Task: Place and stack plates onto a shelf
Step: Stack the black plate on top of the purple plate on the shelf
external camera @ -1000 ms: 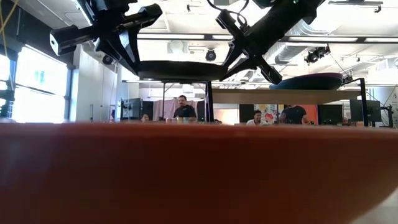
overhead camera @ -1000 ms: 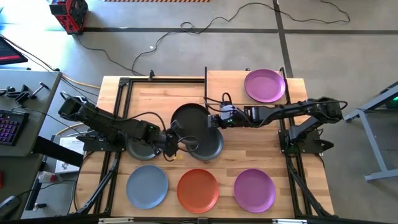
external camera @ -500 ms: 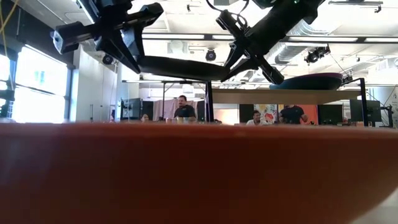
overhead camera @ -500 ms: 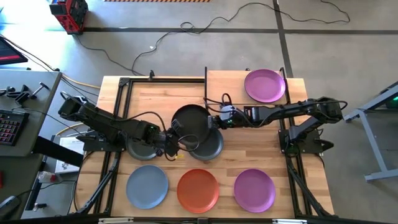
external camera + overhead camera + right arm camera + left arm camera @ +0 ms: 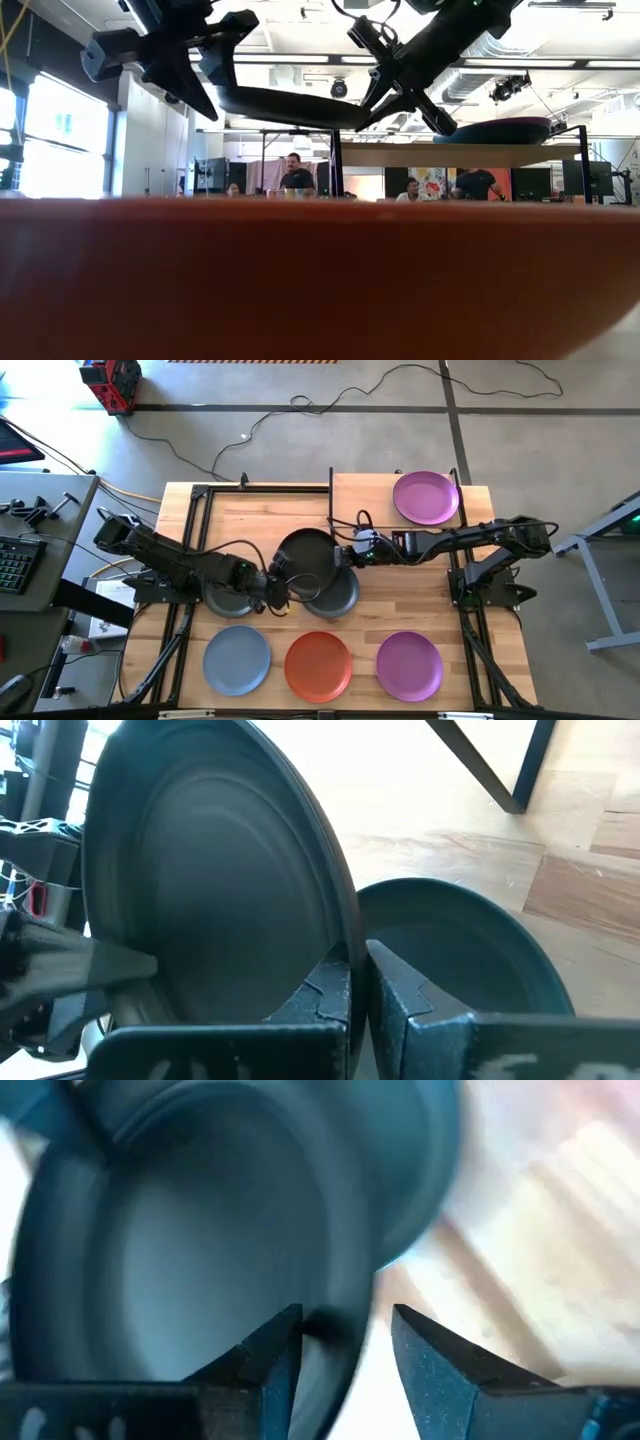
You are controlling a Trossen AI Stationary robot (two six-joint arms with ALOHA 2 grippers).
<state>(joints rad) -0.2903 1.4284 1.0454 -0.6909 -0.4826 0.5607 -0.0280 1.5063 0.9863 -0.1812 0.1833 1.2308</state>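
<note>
- Right gripper (image 5: 345, 554): jaws clamped on the rim of 1 raised dark plate (image 5: 305, 553), holding it alone above the table.
- Left gripper (image 5: 277, 586): jaws spread, rim between them unpinched, evidently a handover.

Two dark jointed arms; black cables looped along links; left gripper (image 5: 340, 1355) fingers (image 5: 445, 1370) dark, wedge-shaped

A grey concrete floor (image 5: 300, 440) surrounds the table, crossed by dark seams and a loose black cable (image 5: 400, 385). A red toolbox (image 5: 112, 382) sits on it. Beside the tabletop's left edge stands a grey desk (image 5: 45, 540) with a keyboard (image 5: 12, 565). The low view shows bright windows (image 5: 45, 140), ceiling strip lights (image 5: 600, 63) and seated people (image 5: 295, 175).
</note>
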